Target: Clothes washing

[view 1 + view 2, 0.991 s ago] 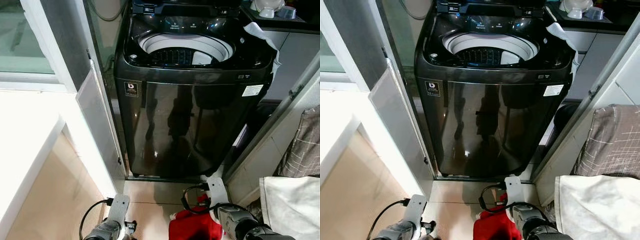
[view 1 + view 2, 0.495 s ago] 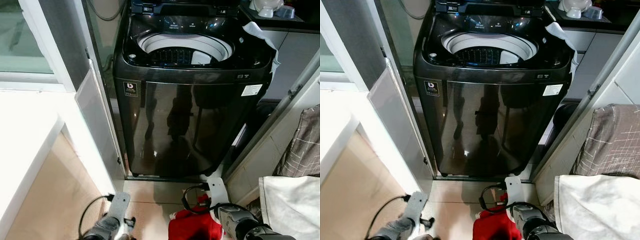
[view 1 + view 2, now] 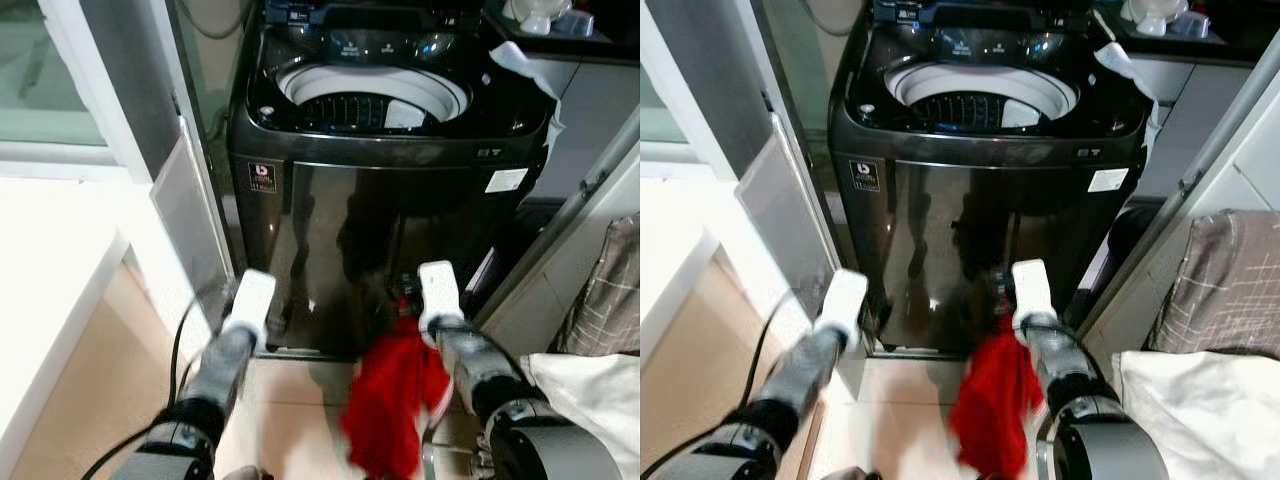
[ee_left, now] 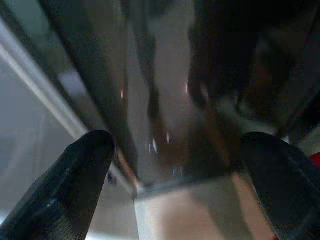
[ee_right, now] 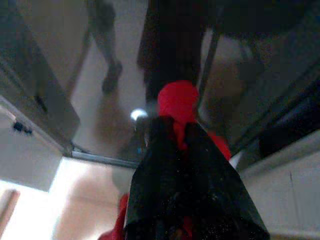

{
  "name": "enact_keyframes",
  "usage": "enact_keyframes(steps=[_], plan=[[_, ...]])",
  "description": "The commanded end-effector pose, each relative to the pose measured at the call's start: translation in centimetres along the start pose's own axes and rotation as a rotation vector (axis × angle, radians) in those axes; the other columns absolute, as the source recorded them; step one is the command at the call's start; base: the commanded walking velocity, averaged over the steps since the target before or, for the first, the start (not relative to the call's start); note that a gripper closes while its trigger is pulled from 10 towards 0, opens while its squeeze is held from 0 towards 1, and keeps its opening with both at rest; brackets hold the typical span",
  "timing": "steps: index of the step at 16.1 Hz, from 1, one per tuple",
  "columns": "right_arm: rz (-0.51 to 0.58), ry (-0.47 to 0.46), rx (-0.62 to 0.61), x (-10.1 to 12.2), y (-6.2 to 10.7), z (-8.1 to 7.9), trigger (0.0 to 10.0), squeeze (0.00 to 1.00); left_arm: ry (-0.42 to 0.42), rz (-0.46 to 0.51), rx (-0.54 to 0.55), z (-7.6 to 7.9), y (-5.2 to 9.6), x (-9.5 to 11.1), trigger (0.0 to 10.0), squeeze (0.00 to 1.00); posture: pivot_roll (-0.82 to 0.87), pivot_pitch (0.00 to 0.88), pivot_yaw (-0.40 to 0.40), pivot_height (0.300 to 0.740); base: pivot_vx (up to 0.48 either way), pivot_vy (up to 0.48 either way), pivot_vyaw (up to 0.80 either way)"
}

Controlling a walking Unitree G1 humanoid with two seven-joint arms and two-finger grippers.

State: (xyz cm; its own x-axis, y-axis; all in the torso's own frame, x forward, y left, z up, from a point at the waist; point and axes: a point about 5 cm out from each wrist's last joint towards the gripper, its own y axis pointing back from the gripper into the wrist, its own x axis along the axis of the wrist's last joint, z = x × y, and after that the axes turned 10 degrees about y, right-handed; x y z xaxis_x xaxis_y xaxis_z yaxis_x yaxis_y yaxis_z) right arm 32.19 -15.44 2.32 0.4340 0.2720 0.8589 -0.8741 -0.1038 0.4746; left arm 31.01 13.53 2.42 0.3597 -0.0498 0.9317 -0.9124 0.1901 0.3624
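Observation:
A dark top-loading washing machine [image 3: 380,240] stands ahead with its lid up and its white-rimmed drum [image 3: 375,98] open. A red garment [image 3: 395,400] hangs down in front of the machine's lower panel, above the tiled floor. My right gripper [image 5: 172,132] is shut on the top of this garment, and a red bunch [image 5: 177,102] pokes out past its fingertips. In the head views the right gripper [image 3: 407,298] is close to the machine's front. My left gripper [image 4: 175,165] is open and holds nothing; its fingers [image 4: 75,180] point at the machine's lower left corner.
A white sliding-door frame [image 3: 100,110] and a grey panel [image 3: 190,220] stand to the left of the machine. At the right are a checked grey cloth [image 3: 612,290] and a white fabric pile [image 3: 590,400]. A white sheet [image 3: 520,70] hangs over the machine's right rear corner.
Both arms have risen from the bottom edge toward the machine's front. The red garment has come up with the right gripper and now hangs stretched out below it.

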Motion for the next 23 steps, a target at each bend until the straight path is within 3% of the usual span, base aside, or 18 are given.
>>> enact_keyframes(steps=[1,2,4,6,8,9,10,13,14,15,16,17,18,21,23], plan=[[0.184,-0.020,-0.071,4.8,-0.3,1.4,10.0,0.00,-0.017,0.118,-0.032,0.4,-0.5,3.1,10.0,0.00,-0.04,0.000,-0.014,0.740,0.000,0.000,0.00],[0.365,-0.010,-0.156,9.1,0.3,2.5,10.0,0.00,-0.026,0.262,-0.034,0.3,-0.4,6.8,10.0,0.00,-0.04,0.000,-0.014,0.740,0.000,0.000,0.00],[0.470,-0.011,-0.210,11.3,1.2,2.9,10.0,0.00,-0.035,0.337,-0.023,0.1,-0.1,8.7,10.0,0.00,-0.04,0.000,-0.014,0.740,0.000,0.000,0.00],[0.684,0.001,-0.296,14.9,3.8,3.6,10.0,0.00,-0.046,0.461,0.000,-0.2,1.0,11.9,10.0,0.00,-0.05,0.000,-0.002,0.740,0.000,0.000,0.00],[0.822,0.026,-0.358,16.7,6.4,4.4,10.0,0.00,-0.078,0.576,-0.022,0.2,2.7,15.2,10.0,0.00,-0.06,0.000,0.005,0.740,0.000,0.000,0.00],[0.842,0.034,-0.390,16.8,7.4,4.9,10.0,0.00,-0.084,0.619,-0.026,0.2,3.6,16.5,10.0,0.00,-0.06,0.000,0.007,0.740,0.000,0.000,0.00],[0.860,0.051,-0.443,16.5,9.3,5.8,10.0,0.00,-0.108,0.691,-0.055,0.3,5.5,18.2,10.0,0.00,-0.06,0.000,0.010,0.740,0.000,0.000,0.00],[0.885,0.083,-0.485,16.1,11.6,6.0,10.0,0.00,-0.130,0.709,-0.108,0.3,7.6,18.8,10.0,0.00,-0.06,0.000,0.013,0.740,0.000,0.000,0.00],[0.880,0.107,-0.496,15.3,12.3,6.0,10.0,0.00,-0.146,0.701,-0.149,0.4,8.3,18.6,10.0,0.00,-0.07,0.000,0.013,0.740,0.000,0.000,0.00],[0.800,0.145,-0.490,12.6,12.7,5.9,10.0,0.00,-0.152,0.655,-0.221,0.4,9.1,17.2,10.0,0.00,-0.07,0.000,0.010,0.740,0.000,0.000,0.00],[0.705,0.157,-0.470,10.1,12.5,5.8,10.0,0.00,-0.161,0.546,-0.266,0.7,8.7,14.4,10.0,0.00,-0.07,0.000,0.007,0.740,0.000,0.000,0.00],[0.643,0.161,-0.453,9.1,12.0,5.7,10.0,0.00,-0.129,0.475,-0.285,1.1,8.2,12.4,10.0,0.00,-0.08,0.000,0.003,0.740,0.000,0.000,0.00],[0.643,0.161,-0.453,9.1,12.0,5.7,10.0,0.00,-0.129,0.475,-0.285,1.1,8.2,12.4,10.0,0.00,-0.08,0.000,0.003,0.740,0.000,0.000,0.00],[0.604,0.189,-0.416,8.7,9.9,5.0,10.0,0.00,-0.047,0.374,-0.290,2.4,6.7,9.3,10.0,0.00,-0.08,0.000,-0.005,0.740,0.000,0.000,0.00],[0.595,0.185,-0.400,9.0,9.2,4.8,10.0,0.00,-0.052,0.378,-0.308,2.7,6.6,9.7,10.0,0.00,-0.07,0.000,-0.009,0.740,0.000,0.000,-0.78]])
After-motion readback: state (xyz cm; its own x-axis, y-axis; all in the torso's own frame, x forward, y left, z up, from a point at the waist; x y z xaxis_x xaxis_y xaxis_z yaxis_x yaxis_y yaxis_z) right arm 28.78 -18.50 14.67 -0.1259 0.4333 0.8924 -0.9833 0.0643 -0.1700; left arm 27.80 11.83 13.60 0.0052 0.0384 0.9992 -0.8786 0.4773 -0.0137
